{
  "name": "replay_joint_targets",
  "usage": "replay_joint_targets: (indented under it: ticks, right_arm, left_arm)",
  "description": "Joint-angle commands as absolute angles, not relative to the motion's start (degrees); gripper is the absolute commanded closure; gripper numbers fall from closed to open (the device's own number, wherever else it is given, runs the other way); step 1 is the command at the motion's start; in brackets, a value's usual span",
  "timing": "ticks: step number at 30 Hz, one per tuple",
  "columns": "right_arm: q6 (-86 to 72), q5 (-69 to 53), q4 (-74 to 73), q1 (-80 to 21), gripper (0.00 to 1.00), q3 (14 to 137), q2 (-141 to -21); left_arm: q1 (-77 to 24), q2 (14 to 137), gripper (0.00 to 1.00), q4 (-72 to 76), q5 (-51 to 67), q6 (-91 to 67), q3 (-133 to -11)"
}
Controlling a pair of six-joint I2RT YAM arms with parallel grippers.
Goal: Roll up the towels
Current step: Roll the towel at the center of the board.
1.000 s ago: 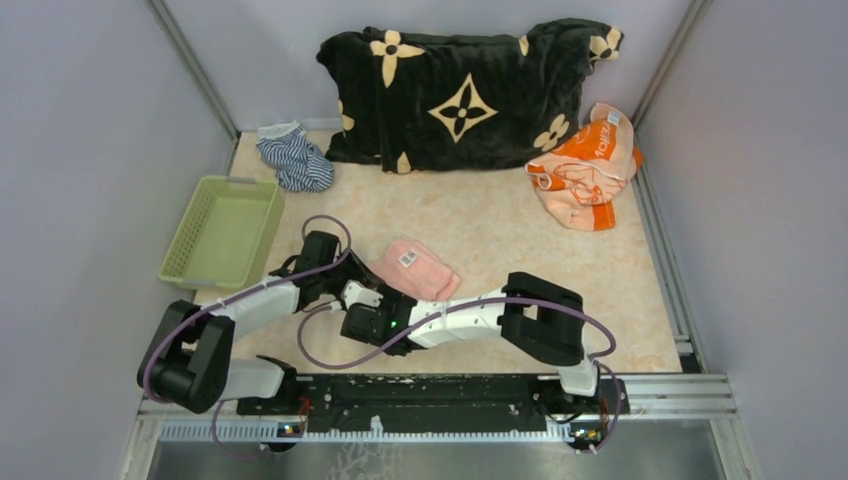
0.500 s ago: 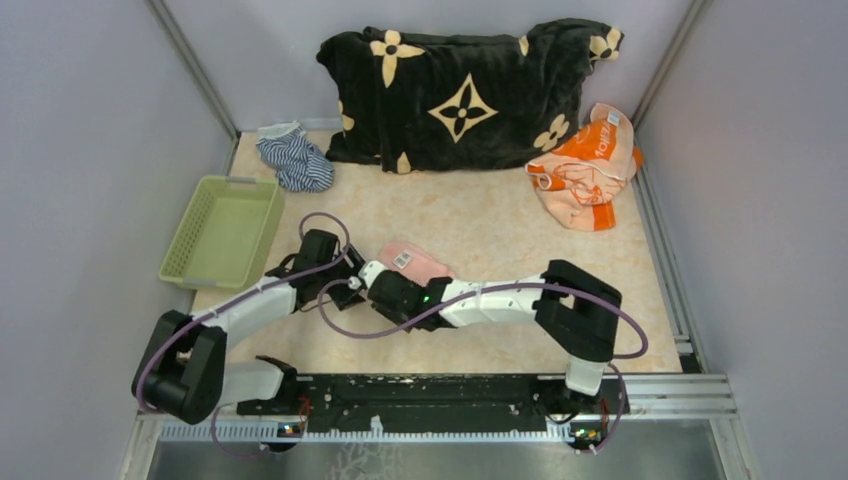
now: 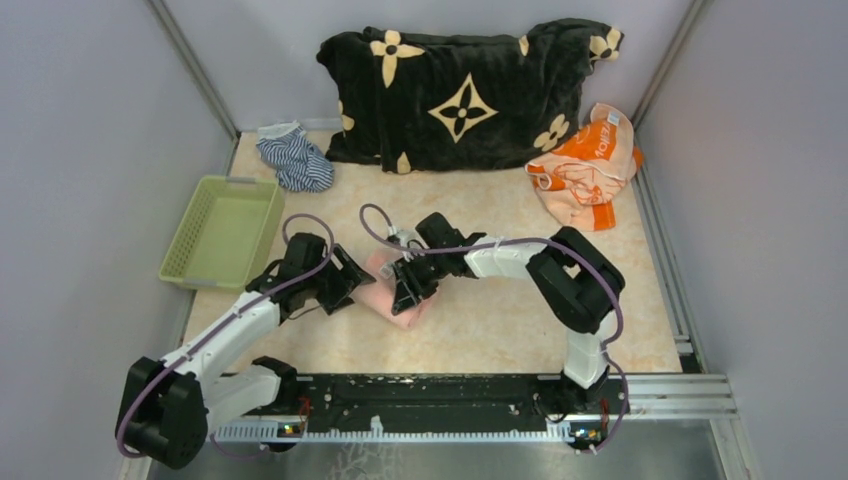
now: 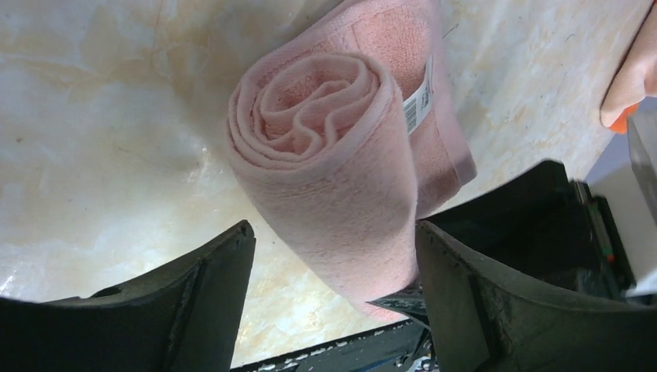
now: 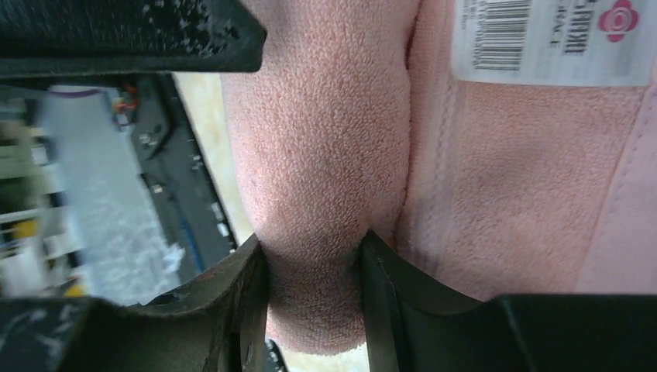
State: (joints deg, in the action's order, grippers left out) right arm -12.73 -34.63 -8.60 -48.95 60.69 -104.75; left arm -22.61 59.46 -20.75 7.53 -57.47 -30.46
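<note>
Two towels on my counter: one pink towel rolled, one orange towel crumpled well apart; left pincer gapes around the roll, right pincer clamped on it

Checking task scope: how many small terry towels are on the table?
2: the pink towel, mostly rolled, mid-table; the orange towel, crumpled far right beside the black blanket. The blanket could hide more.
</note>
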Motion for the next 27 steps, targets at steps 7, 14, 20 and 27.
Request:
replay_joint_targets:
  ticks: [7,14,20,27]
  right_arm:
    - [-20.6,-57.5,-11.1,-42.4,1.00,59.3,-118.5]
    - [-17.8,-46.3,-17.2,-42.5,0.85,61.8,-114.5]
    - [-13.2,-27.4,-23.0,-46.5,0.58,62.9,-102.4]
    - [-6.2,5.6,-29.3,-60.1,0.46,66.6,-91.9]
  left_arm:
    - [-22.5,62.9,0.20,-16.6,8.9,-60.2,-28.2]
    - [-22.6,72.2,0.28,-15.5,5.0,-57.2,-29.8]
    - [-22.5,74.9,0.35,-14.8,5.0,-56.1,-28.4]
    - [-22.6,76.5,0.35,-15.6,5.2,-55.1,-29.0]
